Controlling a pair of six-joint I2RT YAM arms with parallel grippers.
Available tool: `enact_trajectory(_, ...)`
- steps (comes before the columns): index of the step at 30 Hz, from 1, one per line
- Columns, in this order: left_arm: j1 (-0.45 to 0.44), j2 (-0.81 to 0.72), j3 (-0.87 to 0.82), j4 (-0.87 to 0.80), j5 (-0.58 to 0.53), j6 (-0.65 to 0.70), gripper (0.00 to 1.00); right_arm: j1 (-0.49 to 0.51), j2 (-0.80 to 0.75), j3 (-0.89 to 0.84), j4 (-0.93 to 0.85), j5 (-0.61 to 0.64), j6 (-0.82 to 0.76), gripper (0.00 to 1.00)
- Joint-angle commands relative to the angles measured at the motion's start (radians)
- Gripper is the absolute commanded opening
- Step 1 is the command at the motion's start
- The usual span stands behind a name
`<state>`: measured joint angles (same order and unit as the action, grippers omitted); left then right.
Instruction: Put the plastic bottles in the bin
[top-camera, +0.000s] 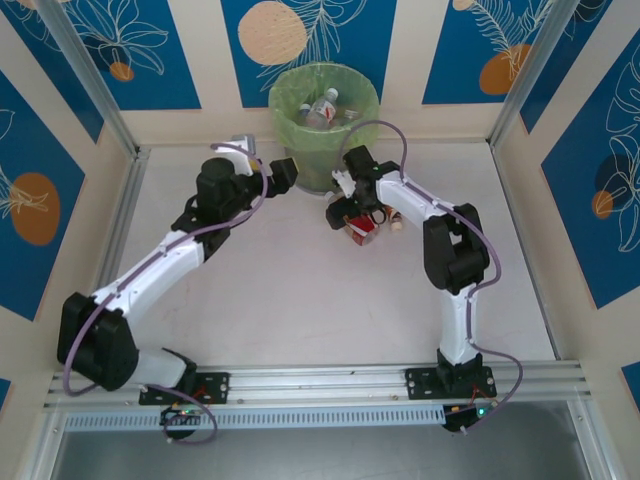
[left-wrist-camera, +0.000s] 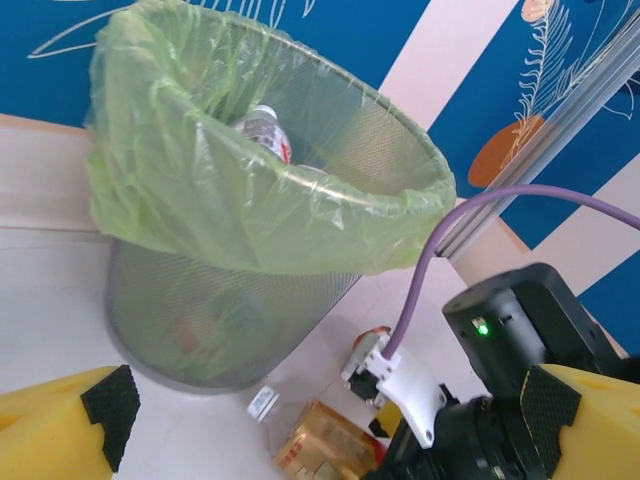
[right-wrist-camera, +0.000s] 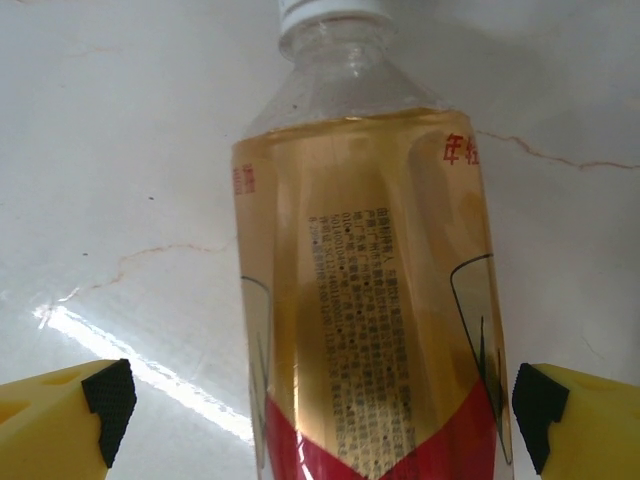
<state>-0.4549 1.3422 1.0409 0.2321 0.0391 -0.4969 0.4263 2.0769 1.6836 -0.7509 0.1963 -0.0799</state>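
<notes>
Broadly, a white table (top-camera: 300, 310) with faint marble-like veins and a glossy sheen takes up the middle of the overhead view. At upper centre stands the bin (top-camera: 340, 150), a round basket of fine grey wire mesh lined with a thin, crinkled yellow-green bag (left-wrist-camera: 200, 200) folded over its rim. The left wrist view makes the mesh plain, where the overhead view gives mostly the bag. Several clear bottles (top-camera: 322, 108) lie inside it. Just below and right of the bin in the overhead view, an amber bottle (right-wrist-camera: 370, 290) with a white cap, a clear neck and a red band lies on the table. The right gripper (right-wrist-camera: 322, 405) straddles it with yellow jaws and black foam pads (right-wrist-camera: 110, 400) spread wide, the left pad clear of the plastic, gripping nothing. The left gripper (left-wrist-camera: 330, 415) hangs beside the bin's wall, equally wide and empty.
</notes>
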Motion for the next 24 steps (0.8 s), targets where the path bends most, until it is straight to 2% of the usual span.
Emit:
enact_trajectory(1,0.007,-0.077,-0.078,0.018,-0.102,0.014,1.00,0.003,0.043,0.055,-0.076,0.023,-0.012,0.99)
enact_trajectory(6,0.007,-0.138,-0.172,-0.057,-0.258,-0.006,1.00,0.005,0.097,0.117,-0.113,0.026,-0.006,0.99)
enact_trajectory(9,0.008,-0.140,-0.180,-0.134,-0.278,-0.014,1.00,0.006,0.126,0.154,-0.130,0.033,0.009,0.99)
enact_trajectory(17,0.009,-0.130,-0.199,-0.239,-0.402,-0.077,1.00,0.013,0.163,0.185,-0.133,-0.005,0.015,0.87)
enact_trajectory(24,0.010,-0.096,-0.198,-0.249,-0.438,-0.105,1.00,0.019,0.182,0.199,-0.136,-0.002,0.015,0.82)
